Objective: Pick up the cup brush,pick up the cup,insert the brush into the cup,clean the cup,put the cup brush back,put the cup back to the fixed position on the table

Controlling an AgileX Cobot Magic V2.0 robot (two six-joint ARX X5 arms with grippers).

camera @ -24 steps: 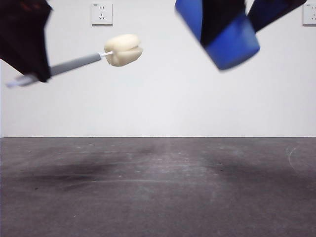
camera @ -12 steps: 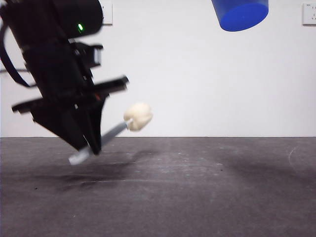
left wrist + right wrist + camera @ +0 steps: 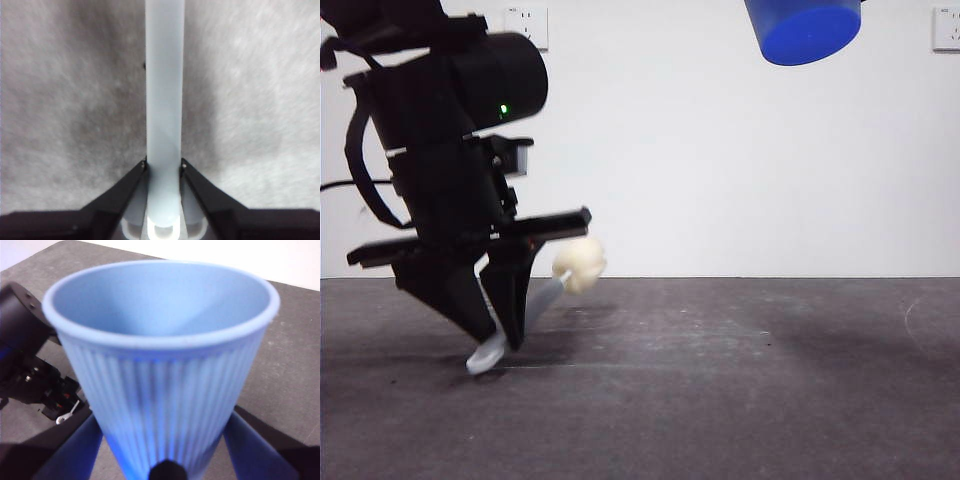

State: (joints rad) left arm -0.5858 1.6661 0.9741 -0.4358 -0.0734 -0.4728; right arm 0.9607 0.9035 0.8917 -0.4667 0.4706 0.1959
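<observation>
Front view: cup brush [image 3: 535, 305] slanted, sponge uppermost.

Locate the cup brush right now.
In the front view the cup brush is low on the left, clamped in the left hand, its handle end at the table and its sponge head tilted up.

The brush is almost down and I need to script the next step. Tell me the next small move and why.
Probably ease the left gripper down a little more, then open it. Its fingers are shut on the brush, whose handle end looks at or just above the table while the sponge head is raised, so the brush is tilted. The right gripper holds the cup high.
</observation>
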